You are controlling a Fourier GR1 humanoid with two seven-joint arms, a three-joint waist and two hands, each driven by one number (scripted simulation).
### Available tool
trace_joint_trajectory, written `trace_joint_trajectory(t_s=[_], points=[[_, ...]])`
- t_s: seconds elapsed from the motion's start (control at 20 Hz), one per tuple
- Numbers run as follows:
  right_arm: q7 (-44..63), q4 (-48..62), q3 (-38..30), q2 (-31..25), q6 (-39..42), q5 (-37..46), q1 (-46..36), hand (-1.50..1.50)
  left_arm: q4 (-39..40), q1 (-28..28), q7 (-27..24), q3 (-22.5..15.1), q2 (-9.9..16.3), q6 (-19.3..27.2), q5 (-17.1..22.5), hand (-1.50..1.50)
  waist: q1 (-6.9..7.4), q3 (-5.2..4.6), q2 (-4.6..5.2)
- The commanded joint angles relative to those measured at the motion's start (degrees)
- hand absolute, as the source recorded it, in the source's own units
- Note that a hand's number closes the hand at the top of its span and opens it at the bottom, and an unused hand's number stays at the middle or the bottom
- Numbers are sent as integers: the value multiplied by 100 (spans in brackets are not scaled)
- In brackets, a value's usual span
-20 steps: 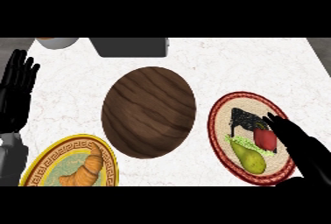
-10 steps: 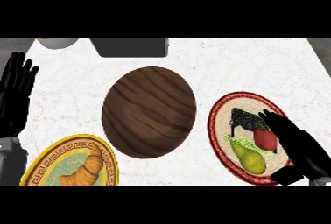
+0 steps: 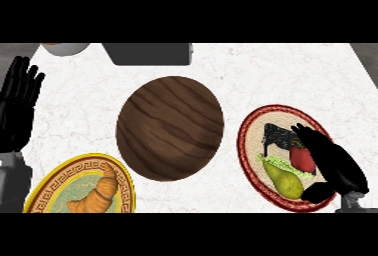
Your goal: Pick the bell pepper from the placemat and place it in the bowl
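Right hand (image 3: 334,167) sits over the near-right part of the red-rimmed placemat (image 3: 251,125), fingers stretched toward the far-left, thumb down at the near edge. Fingers lie right beside the red bell pepper (image 3: 300,158), covering its right side; can't tell if they're touching it. Nothing gripped, fingers look straight, fairly wide.

Bell pepper is on the placemat, mid-right, with a green pear (image 3: 284,179) just near-left of it and a black speckled shape printed on the mat just beyond it on the far side. Something leafy and green shows along the pear's far side, too small to identify.

Wooden bowl (image 3: 170,127) is mid-counter, left of the placemat and apart from it.

Left hand (image 3: 18,102) at the far-left edge, open, fingers up, resting.

Yellow-rimmed plate (image 3: 48,182) at near-left with a croissant (image 3: 100,195) on it. Grey box (image 3: 148,52) and a pale cup (image 3: 65,48) at the far edge of the counter (image 3: 273,75)
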Motion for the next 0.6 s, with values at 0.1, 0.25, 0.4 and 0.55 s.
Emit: trace_joint_trajectory(t_s=[0.1,0.25,0.4,0.55], points=[[-628,364,-179,-258,-227,51,-3,150,142,-157,-25,-71,-179,85,-119,0,-10,5,3],[-351,646,-75,145,-621,227,-777,150,-387,78,215,-142,-168,145,-178,0,37,6,1],[-856,428,-90,-17,-976,273,-72,150,400,-341,-126,42,-123,12,-95,0,-30,4,5],[-1010,454,-253,-144,-1006,279,-123,150,239,-106,-169,99,-28,-114,-130,0,-14,5,3]])
